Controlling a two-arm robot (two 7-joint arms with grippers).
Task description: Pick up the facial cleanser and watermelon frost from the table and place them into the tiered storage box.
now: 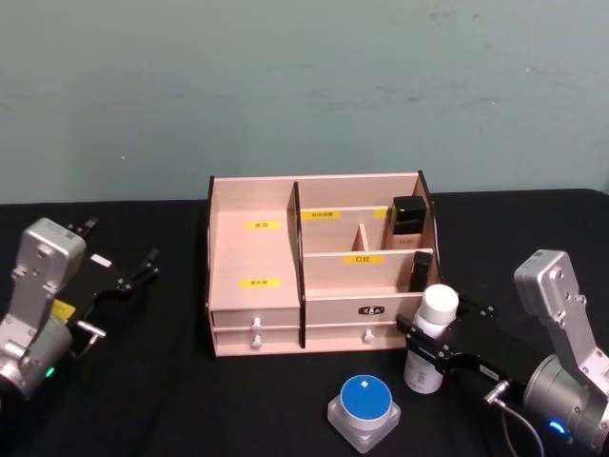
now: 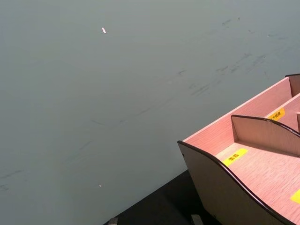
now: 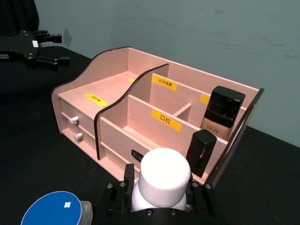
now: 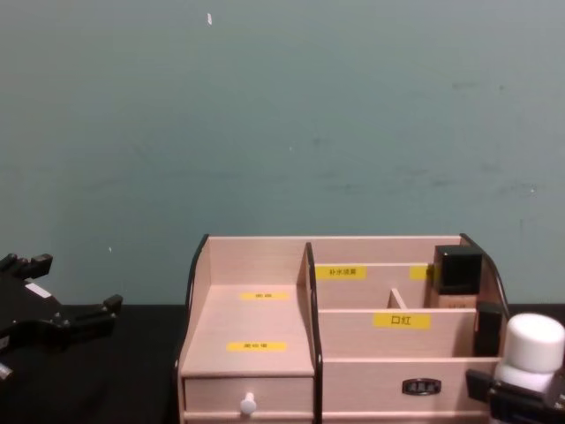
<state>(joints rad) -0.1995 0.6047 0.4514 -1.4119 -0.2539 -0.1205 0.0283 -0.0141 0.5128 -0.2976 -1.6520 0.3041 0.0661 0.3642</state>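
Tipping threatens the tall white plastic facial cleanser (image 1: 440,305), clamped high under its cap by the right gripper (image 1: 428,341) just in front of the light wooden tiered storage box (image 1: 249,200), whose front wall a swinging base could clip; the left gripper (image 1: 128,276) idles, fingers apart, at far left.

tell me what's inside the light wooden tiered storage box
The light wooden tiered storage box holds a dark square-capped bottle in its rear right compartment and a slim black case in the front right one. Its shut drawers hide whatever they contain.
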